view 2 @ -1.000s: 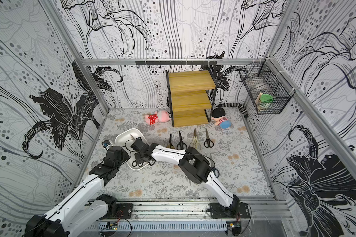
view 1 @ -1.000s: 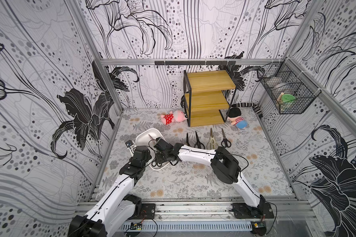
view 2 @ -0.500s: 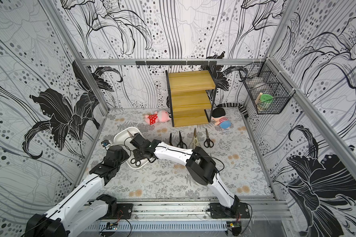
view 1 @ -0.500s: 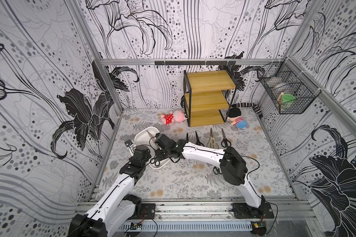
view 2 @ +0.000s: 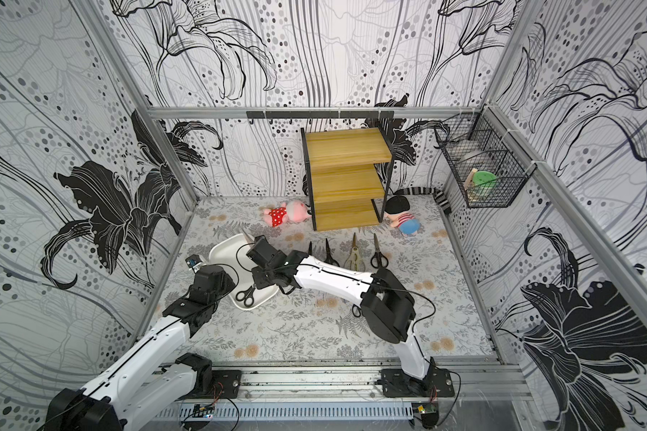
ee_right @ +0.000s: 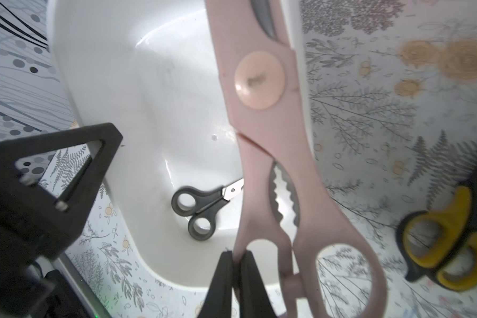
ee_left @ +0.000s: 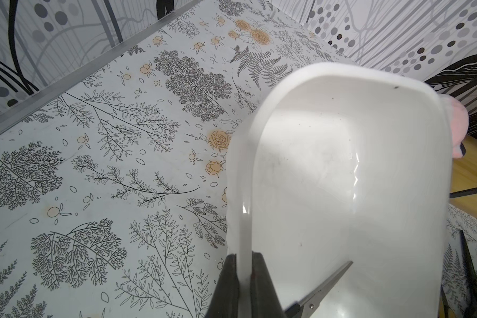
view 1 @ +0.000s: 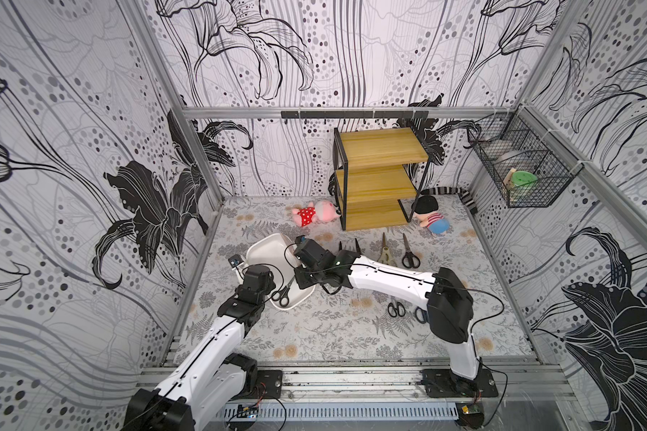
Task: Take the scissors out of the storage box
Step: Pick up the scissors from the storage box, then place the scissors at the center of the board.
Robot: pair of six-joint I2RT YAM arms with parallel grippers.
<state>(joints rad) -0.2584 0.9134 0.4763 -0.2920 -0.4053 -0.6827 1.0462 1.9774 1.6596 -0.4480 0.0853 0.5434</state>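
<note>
The right gripper (ee_right: 236,258) is pinched nearly shut on one handle loop of the pink scissors (ee_right: 259,77). They hang from it across the long side wall of the storage box (ee_right: 99,68), blades toward its far end. Over the last second this arm's elbow has swung out to the robot's right and the wrist has edged toward the far end of the box, so the pink pair looks lifted off the box floor and on its way out. The left gripper (ee_left: 244,257) is clamped tight on the wall of the box, apparently steadying it. Inside, only one small black pair (ee_right: 201,209) is left, lying at the near end close to the left gripper; it looks like the last to fetch. On the counter (view 1: 314,336) the other pairs already lie out: a row before the wooden shelf (view 1: 378,179), a yellow-black pair (ee_right: 446,247) near the box, and more by the right elbow. The right arm stretches low over some of them, so the pink pair needs a free spot.
</note>
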